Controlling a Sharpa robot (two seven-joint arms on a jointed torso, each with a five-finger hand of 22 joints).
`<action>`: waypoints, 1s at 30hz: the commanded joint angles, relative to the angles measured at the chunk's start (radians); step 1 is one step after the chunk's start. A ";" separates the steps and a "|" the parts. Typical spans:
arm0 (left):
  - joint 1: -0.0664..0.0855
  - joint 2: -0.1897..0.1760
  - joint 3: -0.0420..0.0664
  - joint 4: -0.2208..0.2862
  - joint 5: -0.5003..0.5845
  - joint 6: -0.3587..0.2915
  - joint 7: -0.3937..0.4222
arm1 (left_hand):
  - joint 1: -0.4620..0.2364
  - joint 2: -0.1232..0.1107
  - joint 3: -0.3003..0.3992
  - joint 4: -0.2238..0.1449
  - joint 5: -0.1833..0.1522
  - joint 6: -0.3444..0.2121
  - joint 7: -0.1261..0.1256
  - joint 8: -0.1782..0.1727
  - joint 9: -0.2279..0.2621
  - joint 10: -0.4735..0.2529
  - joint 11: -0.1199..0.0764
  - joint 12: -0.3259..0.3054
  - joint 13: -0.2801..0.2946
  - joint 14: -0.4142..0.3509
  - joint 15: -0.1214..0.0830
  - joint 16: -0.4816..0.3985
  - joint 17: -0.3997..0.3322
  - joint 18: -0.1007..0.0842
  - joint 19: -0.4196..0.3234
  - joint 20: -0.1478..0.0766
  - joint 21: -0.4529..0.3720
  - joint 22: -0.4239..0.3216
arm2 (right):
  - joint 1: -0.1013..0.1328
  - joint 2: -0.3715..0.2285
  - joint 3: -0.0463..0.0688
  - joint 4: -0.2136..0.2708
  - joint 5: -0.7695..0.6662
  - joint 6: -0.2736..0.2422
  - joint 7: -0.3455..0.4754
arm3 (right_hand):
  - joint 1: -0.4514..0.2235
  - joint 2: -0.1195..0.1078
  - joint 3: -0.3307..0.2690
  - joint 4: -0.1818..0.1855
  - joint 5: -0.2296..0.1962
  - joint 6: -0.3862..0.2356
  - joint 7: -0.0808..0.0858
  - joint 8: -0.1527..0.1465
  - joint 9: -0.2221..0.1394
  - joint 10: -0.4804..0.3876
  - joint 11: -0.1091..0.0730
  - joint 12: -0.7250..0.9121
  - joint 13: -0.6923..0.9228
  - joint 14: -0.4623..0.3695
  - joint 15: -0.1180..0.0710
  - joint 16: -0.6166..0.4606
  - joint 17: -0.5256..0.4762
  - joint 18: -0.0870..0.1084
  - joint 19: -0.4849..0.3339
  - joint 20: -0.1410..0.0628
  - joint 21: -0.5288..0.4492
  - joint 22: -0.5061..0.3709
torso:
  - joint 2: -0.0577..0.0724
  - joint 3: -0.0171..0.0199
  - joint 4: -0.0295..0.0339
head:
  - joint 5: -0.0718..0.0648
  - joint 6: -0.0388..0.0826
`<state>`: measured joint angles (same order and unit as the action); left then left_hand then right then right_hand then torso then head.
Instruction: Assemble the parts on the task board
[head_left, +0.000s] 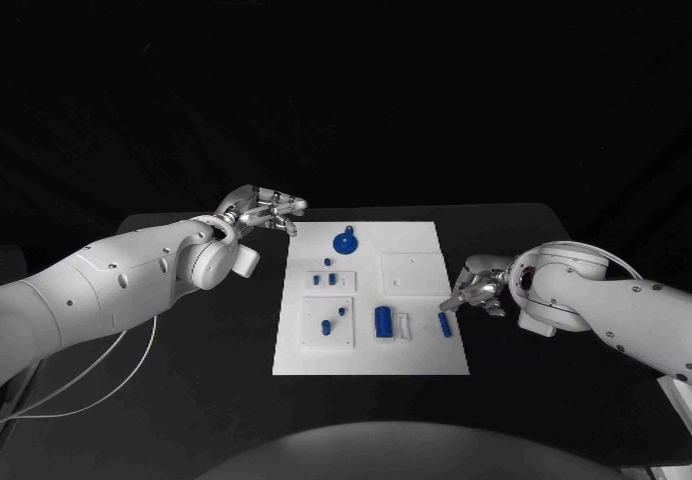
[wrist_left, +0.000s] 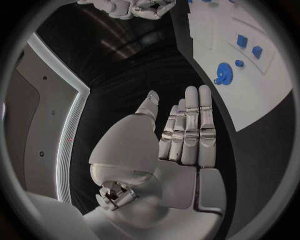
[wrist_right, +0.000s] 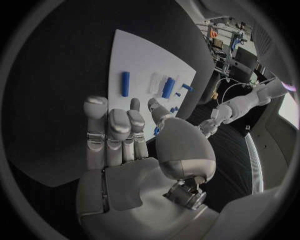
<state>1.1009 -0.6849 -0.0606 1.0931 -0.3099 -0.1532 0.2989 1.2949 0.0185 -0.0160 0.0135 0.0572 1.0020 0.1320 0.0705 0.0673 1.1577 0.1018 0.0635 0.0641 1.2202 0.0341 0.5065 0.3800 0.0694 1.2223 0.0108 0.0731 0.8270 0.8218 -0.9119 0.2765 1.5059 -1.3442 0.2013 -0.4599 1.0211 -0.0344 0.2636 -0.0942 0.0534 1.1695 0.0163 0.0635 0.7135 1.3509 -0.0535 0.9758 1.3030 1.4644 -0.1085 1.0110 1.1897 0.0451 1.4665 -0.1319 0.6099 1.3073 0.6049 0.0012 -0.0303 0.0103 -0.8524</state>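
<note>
Two hands are held off the task board (head_left: 433, 360): left hand (head_left: 264, 212) fingers straight, empty; right hand (head_left: 477, 288) spread, empty, near a blue part (head_left: 444, 324).

Black table (head_left: 173, 340), white cable (head_left: 87, 385) draped near its left edge

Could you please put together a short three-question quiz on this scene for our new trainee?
1. True or false: the left hand holds a blue part.
2. Which hand is nearer the blue gear on the task board? A) left B) right
3. Fill in: the right hand hangs by the board's ___ edge, beside a blue rod.

Key: 1 false; 2 A; 3 right.
</note>
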 joint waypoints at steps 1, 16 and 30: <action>0.000 0.002 0.001 0.003 -0.001 -0.004 0.016 | -0.003 0.007 0.002 -0.004 -0.003 0.002 0.003 0.004 0.000 0.000 -0.001 0.003 0.001 -0.002 0.002 0.006 -0.001 0.005 0.000 0.005 0.001 0.001 | 0.000 0.004 0.001 -0.013 -0.100 0.006 -0.021 | -0.003 -0.017 0.018 0.014 -0.004 -0.006 0.002 0.000 -0.002 0.002 0.001 -0.003 0.001 0.005 0.006 0.005 0.001 -0.006 0.054 0.006 0.006 0.068 | 0.000 -0.0013 0.0011 | -0.006 0.000; 0.000 0.008 0.001 0.001 -0.001 0.003 0.020 | -0.002 0.009 0.001 -0.005 -0.004 0.001 0.003 0.005 0.001 0.017 -0.006 0.002 0.001 -0.002 0.000 0.005 -0.002 0.003 0.000 0.003 0.001 0.001 | -0.011 0.063 -0.020 -0.063 -0.156 0.032 -0.081 | -0.013 -0.046 0.023 0.066 -0.005 -0.004 0.005 0.001 -0.003 0.002 0.003 -0.012 0.003 0.006 0.008 0.004 0.006 -0.008 0.054 0.006 0.005 0.068 | 0.000 -0.0026 0.0025 | -0.008 -0.006; 0.000 0.006 0.001 0.000 -0.001 0.004 0.019 | -0.003 0.009 -0.001 -0.005 -0.004 -0.001 0.003 0.005 0.001 0.016 -0.005 0.002 0.001 -0.002 0.000 0.004 -0.002 0.002 -0.001 0.003 0.000 0.002 | -0.026 0.087 -0.052 -0.076 -0.194 0.071 -0.094 | -0.038 -0.068 0.016 0.128 -0.005 -0.007 0.007 0.002 0.014 -0.001 0.005 -0.021 0.003 0.005 0.009 0.003 0.009 -0.007 0.054 0.007 0.006 0.069 | -0.001 -0.0018 0.0017 | -0.005 -0.012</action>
<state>1.1009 -0.6804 -0.0603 1.0913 -0.3099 -0.1532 0.3036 1.2949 0.0185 -0.0160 0.0136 0.0572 1.0020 0.1320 0.0705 0.0673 1.1701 0.0965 0.0635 0.0646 1.2202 0.0341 0.5065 0.3790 0.0694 1.2223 0.0108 0.0731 0.8271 0.7976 -0.8265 0.2254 1.4313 -1.4995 0.2360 -0.5412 0.9902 -0.0973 0.2803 0.0276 0.0535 1.1663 0.0195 0.0635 0.7275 1.3508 -0.0535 0.9596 1.3053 1.4679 -0.1049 1.0107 1.1986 0.0451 1.4666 -0.1318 0.6136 1.3073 0.6048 -0.0007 -0.0273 0.0047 -0.8643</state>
